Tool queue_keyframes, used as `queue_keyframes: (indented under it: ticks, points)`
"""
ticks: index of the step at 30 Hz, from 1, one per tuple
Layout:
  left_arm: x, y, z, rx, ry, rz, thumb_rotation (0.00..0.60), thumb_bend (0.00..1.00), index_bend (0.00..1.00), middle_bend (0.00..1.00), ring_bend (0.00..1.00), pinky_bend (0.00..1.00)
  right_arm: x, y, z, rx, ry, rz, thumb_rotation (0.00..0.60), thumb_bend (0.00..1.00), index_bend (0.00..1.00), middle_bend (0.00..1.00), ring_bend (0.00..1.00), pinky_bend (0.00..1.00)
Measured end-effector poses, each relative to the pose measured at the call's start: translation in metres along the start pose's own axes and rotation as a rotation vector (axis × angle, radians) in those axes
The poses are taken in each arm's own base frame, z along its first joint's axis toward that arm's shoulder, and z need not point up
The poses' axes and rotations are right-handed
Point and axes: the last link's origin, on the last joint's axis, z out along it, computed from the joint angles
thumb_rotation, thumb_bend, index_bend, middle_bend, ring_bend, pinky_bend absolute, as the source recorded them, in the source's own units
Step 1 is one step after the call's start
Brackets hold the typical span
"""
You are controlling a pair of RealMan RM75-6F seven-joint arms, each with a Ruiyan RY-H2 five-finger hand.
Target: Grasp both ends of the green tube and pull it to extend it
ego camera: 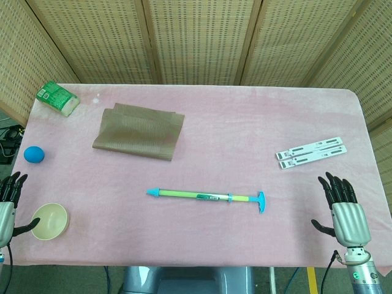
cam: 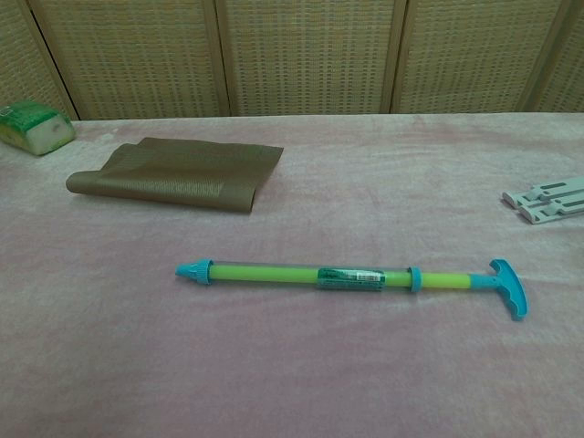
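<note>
- Your green tube (ego camera: 207, 196), a slim yellow-green plastic cylinder with a blue pointed cap at one end and a blue T-shaped handle at the other, lies flat on the pink cloth-covered table (ego camera: 245, 122), near the middle of the front edge.
- It runs almost parallel to that front edge: the capped tip points toward the left side, the T-handle toward the right. A printed label wraps the barrel near the middle, and a blue collar sits just before the thinner rod that leads to the handle.
- Your left hand (ego camera: 8, 205) shows at the front left corner, only partly in frame. Its dark fingers (ego camera: 15, 182) are spread and hold nothing; it is well apart from the tube.
- Your right hand (ego camera: 343, 208) hovers at the front right corner, back of the hand up, fingers fanned wide and empty. It is apart from the T-handle, to its right.
- Just beside your left hand, a small cream bowl (ego camera: 50, 221) sits by the front left corner.
- A blue ball (ego camera: 34, 154) rests near the left edge, further back.
- A green and white packet (ego camera: 57, 98) lies at the back left corner.
- A folded brown cloth (ego camera: 139, 130) lies left of centre, toward the back.
- A flat white plastic frame (ego camera: 311, 152) rests near the right edge, behind your right hand.
</note>
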Motion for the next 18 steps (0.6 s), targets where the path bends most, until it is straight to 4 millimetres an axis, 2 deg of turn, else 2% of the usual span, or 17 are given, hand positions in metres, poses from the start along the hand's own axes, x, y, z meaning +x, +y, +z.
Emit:
queue_keyframes:
  ticks: [18]
  points:
    - [0.0028, -0.0016, -0.0003, 0.004, 0.007, -0.008, 0.6, 0.09, 0.0, 0.0, 0.0, 0.0, -0.0023, -0.0029, -0.0014, 0.011, -0.027, -0.002, 0.6, 0.09, 0.0, 0.0, 0.0, 0.0]
